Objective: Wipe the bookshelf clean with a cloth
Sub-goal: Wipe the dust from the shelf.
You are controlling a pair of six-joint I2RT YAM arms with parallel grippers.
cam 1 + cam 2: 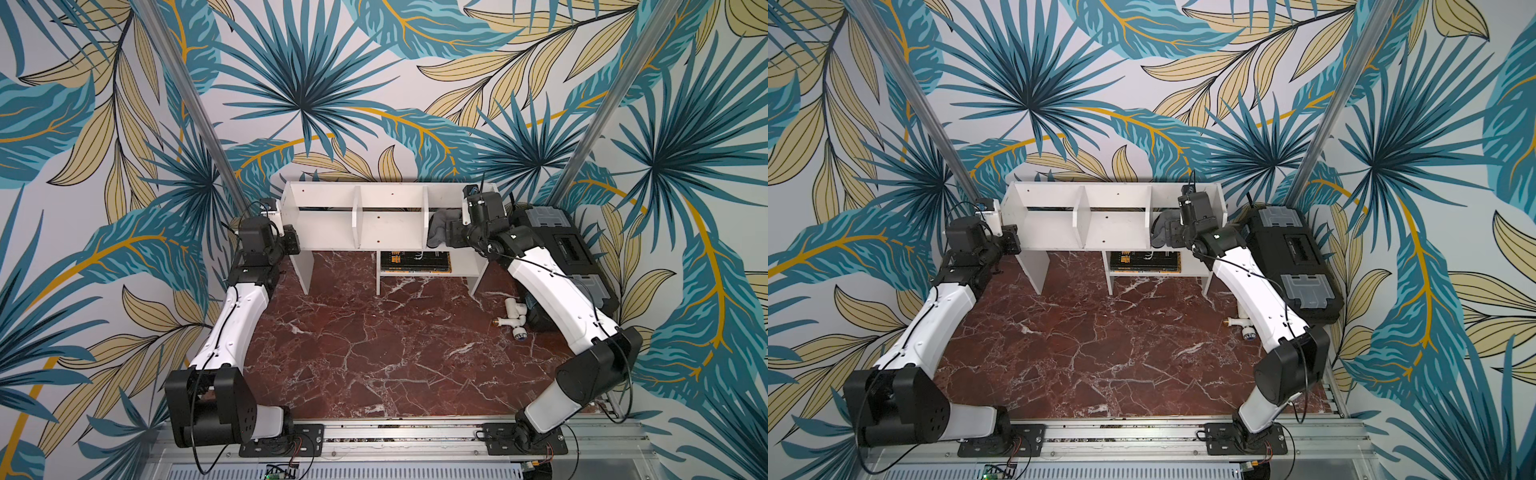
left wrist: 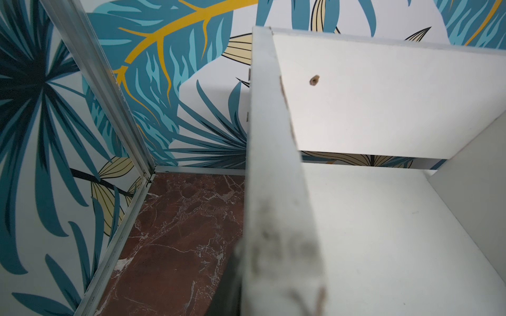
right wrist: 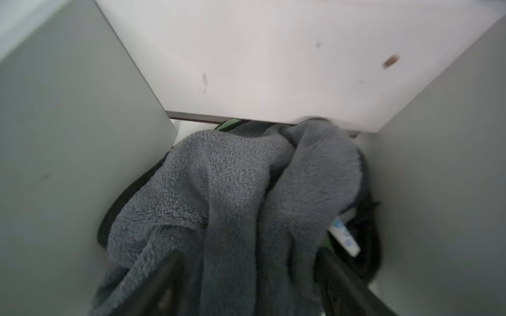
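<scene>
The red-brown marble table (image 1: 374,353) fills the lower middle of both top views. The bookshelf (image 1: 392,230) (image 1: 1113,226) stands in the middle of the frame, at the table's far edge by the leafy wall. It is low, wide and white. Two thin boards split its top into three open boxes, and flat panel legs hold it up. Small brown screw holes dot its boards, and its left end panel (image 2: 273,164) has dark smudges and a chipped edge.

A black toolbox (image 1: 569,249) with grey latches sits just right of the bookshelf.

The cloth (image 1: 438,228) (image 3: 232,177) is in the right-hand box of the bookshelf. It is soft, fuzzy and dark grey, all bunched up, with a bit of green trim at its far edge.

The right tool (image 1: 453,230) reaches into that box. Its fingers (image 3: 161,276) stand wide apart, and the cloth is gripped between them.

The left tool (image 1: 291,241) is at the left end of the bookshelf, closed tight on the end panel.

A small white pipe piece (image 1: 515,320) lies on the table at the right, near the toolbox.
</scene>
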